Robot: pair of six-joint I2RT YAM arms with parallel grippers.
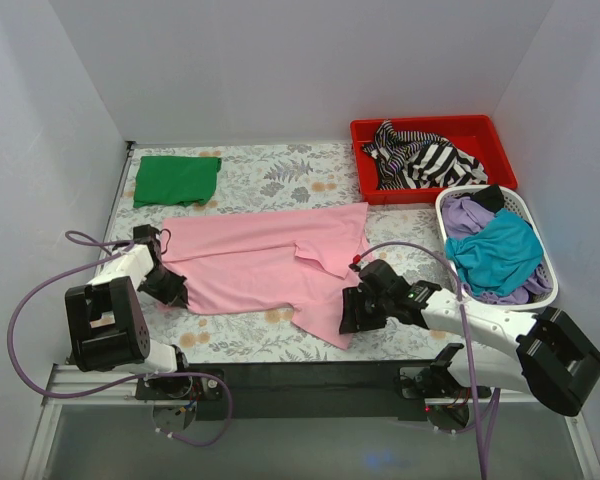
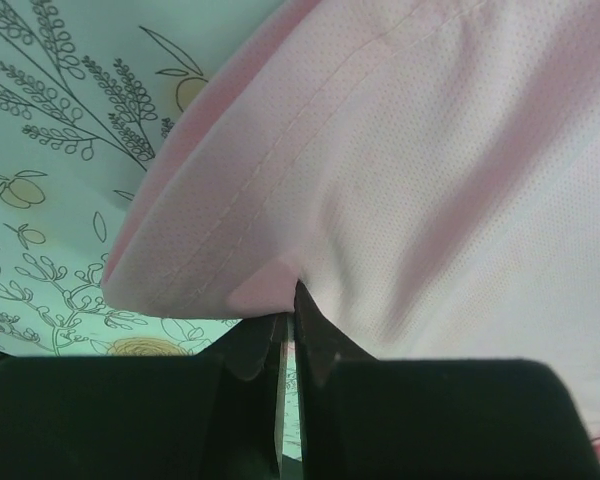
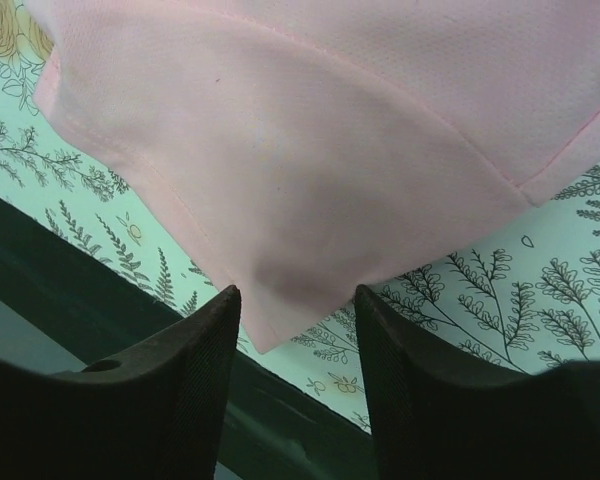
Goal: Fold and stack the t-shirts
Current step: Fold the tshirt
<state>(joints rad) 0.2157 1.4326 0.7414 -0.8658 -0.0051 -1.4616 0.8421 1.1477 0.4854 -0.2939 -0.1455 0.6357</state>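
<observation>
I see the light pink t-shirt (image 1: 270, 265) spread across the middle of the surface (image 1: 280, 175), which is covered in a pale cloth printed with leaves and small orange flowers. The shirt is a fine, pin-dotted knit with stitched hems. It lies mostly flat, with one part folded over near the centre and a pointed corner hanging toward the near edge. A dark green t-shirt (image 1: 176, 180) sits folded in a neat rectangle at the far left corner, just beyond the pink one. On the right, a red plastic bin (image 1: 420, 124) holds a crumpled black-and-white striped shirt (image 1: 425, 158). Just beside it, a white slotted basket (image 1: 540, 215) holds a teal shirt (image 1: 498, 250) bunched on top of a purple one (image 1: 467, 214).

My left end effector (image 2: 290, 325) is at the pink shirt's left edge, its fingers pressed together with a small tuck of the hem pinched between them. My right end effector (image 3: 295, 310) has its fingers spread apart on either side of the shirt's near corner. The cloth tip lies in the gap, and I cannot tell whether either finger touches it.
</observation>
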